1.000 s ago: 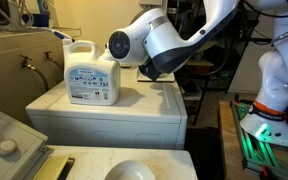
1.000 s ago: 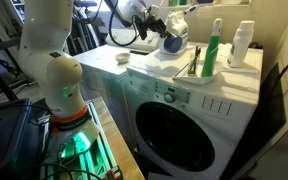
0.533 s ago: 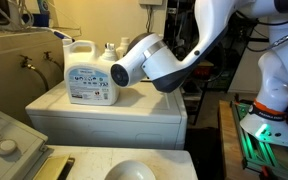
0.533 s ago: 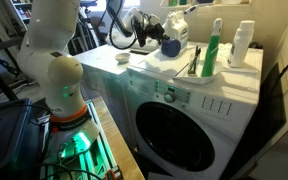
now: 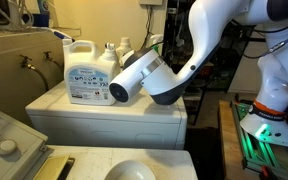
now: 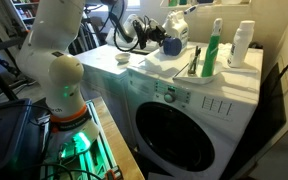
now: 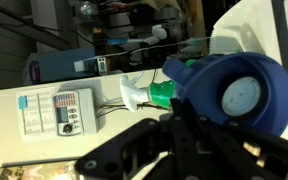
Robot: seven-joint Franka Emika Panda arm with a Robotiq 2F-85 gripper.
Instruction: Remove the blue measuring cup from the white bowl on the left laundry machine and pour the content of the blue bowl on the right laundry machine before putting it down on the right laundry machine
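Your fingers [image 7: 189, 140] pinch the small deep-blue plastic measuring cup [image 7: 234, 90]. Swing carelessly and it could knock the tall green bottle [image 6: 213, 50] nearby.

Blue measuring cup [image 7: 234, 90]: deep blue, paler grey-blue disc at centre. Gripper [image 7: 181, 125]: black. Right laundry machine [image 5: 104, 112]: plain white. White bowl [image 5: 132, 172]: plain white too. Detergent jug [image 5: 89, 75]: white, label blue and white. Bottle [image 6: 213, 48]: green. Washer door [image 6: 184, 128]: dark, set in white front. Arm [image 5: 156, 72]: white shell, black joint cap. Robot base [image 6: 79, 143]: green glow. Wall [image 5: 104, 20]: pale yellow. Unit with knob [image 5: 4, 140]: grey-white.
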